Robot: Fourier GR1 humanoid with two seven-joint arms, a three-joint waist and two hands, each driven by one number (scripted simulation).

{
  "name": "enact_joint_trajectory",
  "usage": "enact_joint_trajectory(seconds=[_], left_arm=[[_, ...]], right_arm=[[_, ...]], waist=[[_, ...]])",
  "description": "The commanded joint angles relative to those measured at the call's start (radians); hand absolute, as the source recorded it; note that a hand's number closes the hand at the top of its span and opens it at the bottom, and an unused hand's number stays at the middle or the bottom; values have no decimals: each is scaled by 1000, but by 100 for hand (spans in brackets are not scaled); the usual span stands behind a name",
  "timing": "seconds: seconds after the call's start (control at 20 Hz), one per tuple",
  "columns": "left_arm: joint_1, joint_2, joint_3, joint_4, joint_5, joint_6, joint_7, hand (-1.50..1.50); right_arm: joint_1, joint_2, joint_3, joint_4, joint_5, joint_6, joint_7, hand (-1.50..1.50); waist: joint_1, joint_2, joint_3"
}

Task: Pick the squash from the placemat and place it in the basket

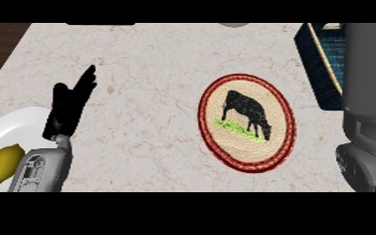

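- The left robot hand (70, 107) stood at the near left of the surface (147, 69), fingers straight, held together and pointing up. It held nothing and looked to be resting.
- Just beside that hand, on its outer side, lay a white plate (26, 122) with a yellow thing (6, 162) on it, cut off by the view's edge. I could not tell whether it was the squash or some other food.
- Well off to the hand's inner side lay the round placemat (220, 104) with its cow picture, and no squash showed on it.
- Farther out, past the placemat, the dark basket (317, 64) sat at the far right, half hidden by the grey right forearm (361, 79). The right robot hand itself did not show, so I could not tell whether it was spread or closed on anything.
- The worry, as I judged it, was that any release over the basket would happen out of sight behind that forearm. If the squash was let go off-centre, it could catch the rim and roll onto the surface.
- A second risk was the yellow thing being mistaken for the squash.
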Motion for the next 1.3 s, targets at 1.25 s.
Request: enact_joint_trajectory(seconds=[1.25], left_arm=[[-24,-19,-4,20,-18,16,2,0]], right_arm=[[49,-592,24,623,192,53,-521,150]], waist=[[3,9,1]])
